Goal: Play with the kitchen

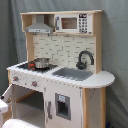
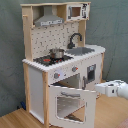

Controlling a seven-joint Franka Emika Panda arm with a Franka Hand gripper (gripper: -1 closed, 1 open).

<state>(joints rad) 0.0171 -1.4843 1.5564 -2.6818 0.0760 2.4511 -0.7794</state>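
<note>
While the white robot arm's pincer (image 2: 101, 89) reaches in from the second exterior view's right, whether its fingers are apart or together cannot be told. It hovers just beside the tall white and light-wood toy kitchen (image 2: 60, 65) (image 1: 60, 70), near the hinged oven door with a window (image 2: 70, 106), which hangs open. A small metal pot (image 2: 56, 53) (image 1: 41, 63) sits on the black stovetop (image 2: 49, 59) (image 1: 35, 66), beside the grey sink (image 1: 72, 74) and black faucet (image 1: 84, 59).

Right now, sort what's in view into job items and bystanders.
Job items:
- kitchen, with its open oven door
- pot on the stovetop
- end effector beside the kitchen

Bystanders:
- grey backdrop curtain
- wooden floor
</note>
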